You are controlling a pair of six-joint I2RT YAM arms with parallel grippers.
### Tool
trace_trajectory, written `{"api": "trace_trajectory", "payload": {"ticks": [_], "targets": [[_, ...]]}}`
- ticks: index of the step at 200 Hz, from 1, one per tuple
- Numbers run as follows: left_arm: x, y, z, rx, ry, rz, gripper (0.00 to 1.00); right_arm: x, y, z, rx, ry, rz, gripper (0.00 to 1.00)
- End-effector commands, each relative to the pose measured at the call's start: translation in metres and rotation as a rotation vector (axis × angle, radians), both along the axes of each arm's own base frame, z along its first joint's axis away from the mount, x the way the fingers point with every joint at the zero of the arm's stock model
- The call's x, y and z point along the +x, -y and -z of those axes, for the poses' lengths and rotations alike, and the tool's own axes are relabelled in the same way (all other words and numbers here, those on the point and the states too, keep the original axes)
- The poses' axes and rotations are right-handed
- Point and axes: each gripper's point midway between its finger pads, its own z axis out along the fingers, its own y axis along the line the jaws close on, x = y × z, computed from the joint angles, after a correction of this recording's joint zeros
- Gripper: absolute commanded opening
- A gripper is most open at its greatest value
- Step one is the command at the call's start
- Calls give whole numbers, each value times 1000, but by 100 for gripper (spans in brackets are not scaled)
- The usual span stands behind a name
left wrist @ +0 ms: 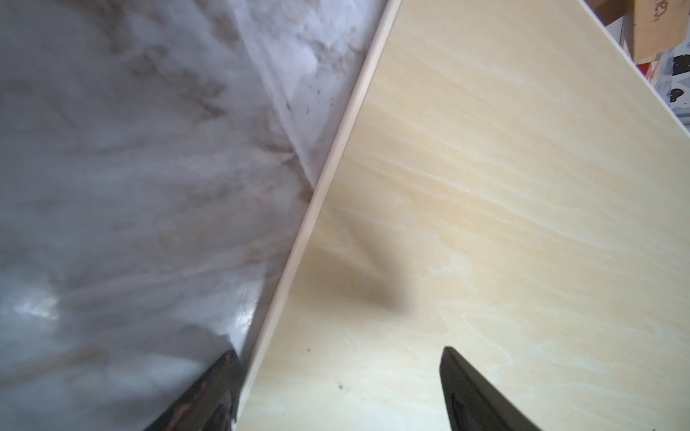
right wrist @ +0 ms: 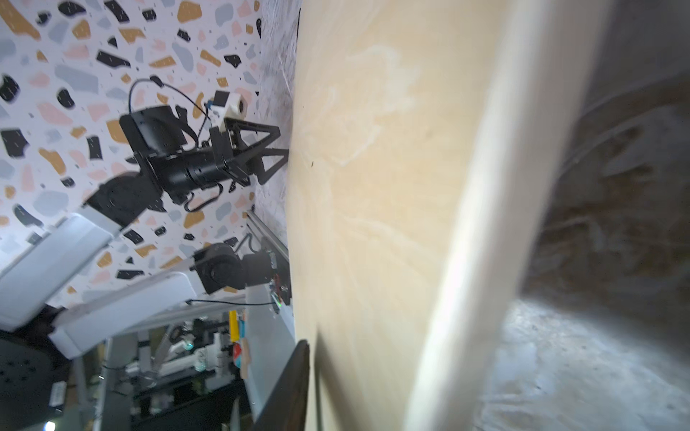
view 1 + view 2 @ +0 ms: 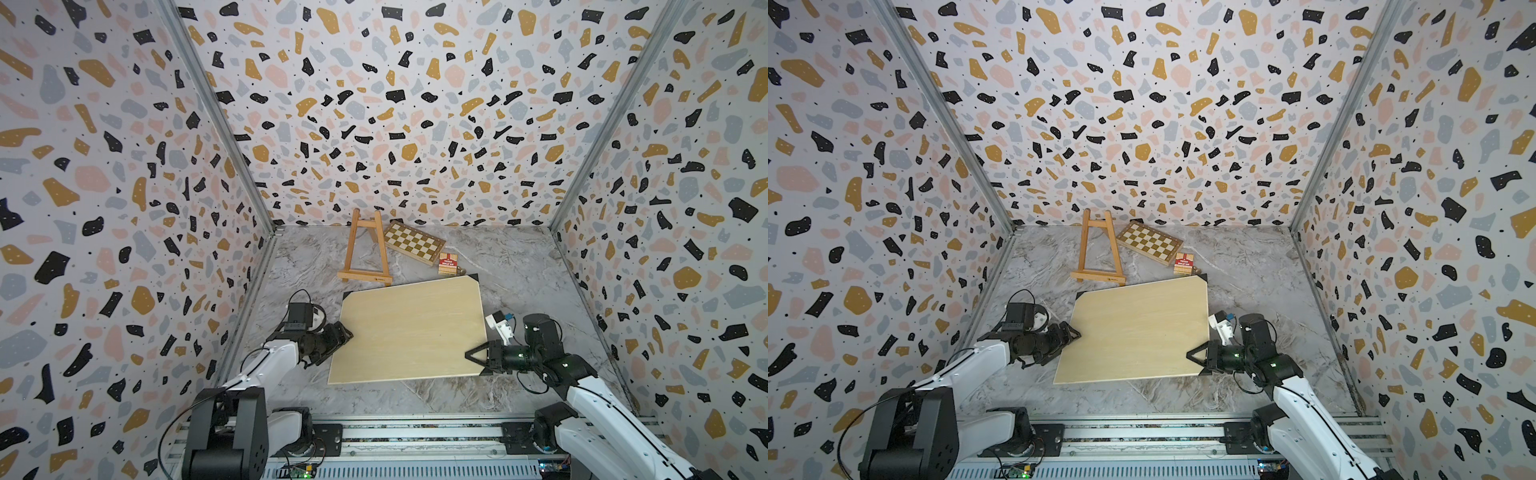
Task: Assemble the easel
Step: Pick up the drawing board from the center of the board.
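Slip hazard: left fingers (image 1: 478,392) stand apart astride the board (image 3: 411,328) edge; right fingers (image 2: 291,380) clamp state cannot be told; a dropped board may strike the easel (image 3: 365,253).

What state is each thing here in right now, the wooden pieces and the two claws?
Easel: upright at the back, untouched.
Board: face up, in front of the easel.
Left gripper: open, jaws straddling the board's edge.
Right gripper: at the board's opposite edge; grip unclear.
Chessboard: lying flat beside the easel.
Red box: lying flat beside the chessboard.
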Motion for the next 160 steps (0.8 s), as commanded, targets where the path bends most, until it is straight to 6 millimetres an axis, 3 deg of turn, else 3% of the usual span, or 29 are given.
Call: {"api": "trace_trajectory", "payload": {"ticks": [1,31,63,123,160], "targets": [[-44,14,16,-70,-185,12,83,4,-8,-42,55,188,-62,16],[-40,12,4,-63,-152,9,83,1,-9,-59,87,251,-73,0],[-32,3,-26,-11,-72,-25,86,-1,-8,-98,134,389,-67,0],[-18,-30,-115,177,142,-93,94,5,-4,-157,246,546,16,0],[-1,-29,-187,173,294,-89,97,6,-8,-207,347,680,18,0]]}}
